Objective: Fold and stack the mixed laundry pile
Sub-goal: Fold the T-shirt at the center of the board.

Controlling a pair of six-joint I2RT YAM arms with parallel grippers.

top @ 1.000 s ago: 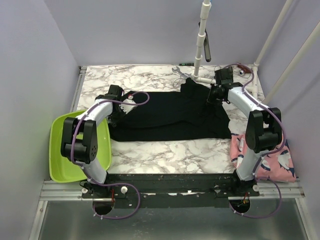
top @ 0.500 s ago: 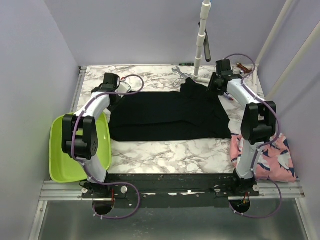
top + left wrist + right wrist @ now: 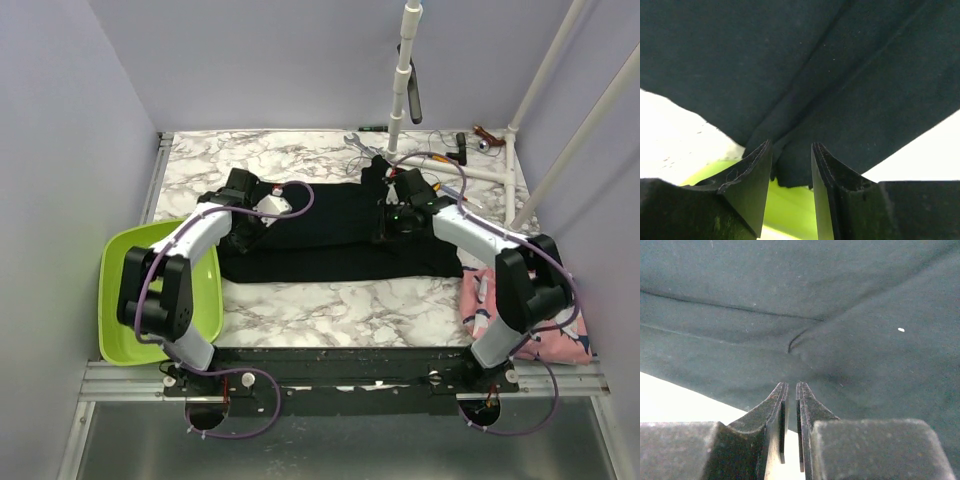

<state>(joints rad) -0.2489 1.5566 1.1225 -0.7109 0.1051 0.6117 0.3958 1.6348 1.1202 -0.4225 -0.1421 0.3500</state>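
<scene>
Jaws of my left gripper (image 3: pixel 791 145) stand apart with a plain gap between them. A folded corner of the black garment (image 3: pixel 340 235) reaches into that gap from 12 o'clock, but neither finger presses on it. Below the cloth, at 6 o'clock in my left wrist view, the lime basin (image 3: pixel 120 300) shows through the gap.

My right gripper (image 3: pixel 792 385) has its fingers almost together, with only a thin slit between them. The tips hover above the black garment, and a short crease runs off just beyond them at 12 o'clock. I cannot tell whether any cloth is caught between them.

Seen from above, the black garment lies spread flat across the middle of the table (image 3: pixel 330 300), its long side running from 9 o'clock to 3 o'clock. My left gripper sits at its 9 o'clock end and my right gripper over its 1 o'clock part, the two well apart. The pink garment (image 3: pixel 560 320) lies at 4 o'clock beside my right arm's base, apart from the black one. The basin sits at 8 o'clock, hanging past the table's edge. A wrench (image 3: pixel 356 143) lies at 12 o'clock near the far edge.
</scene>
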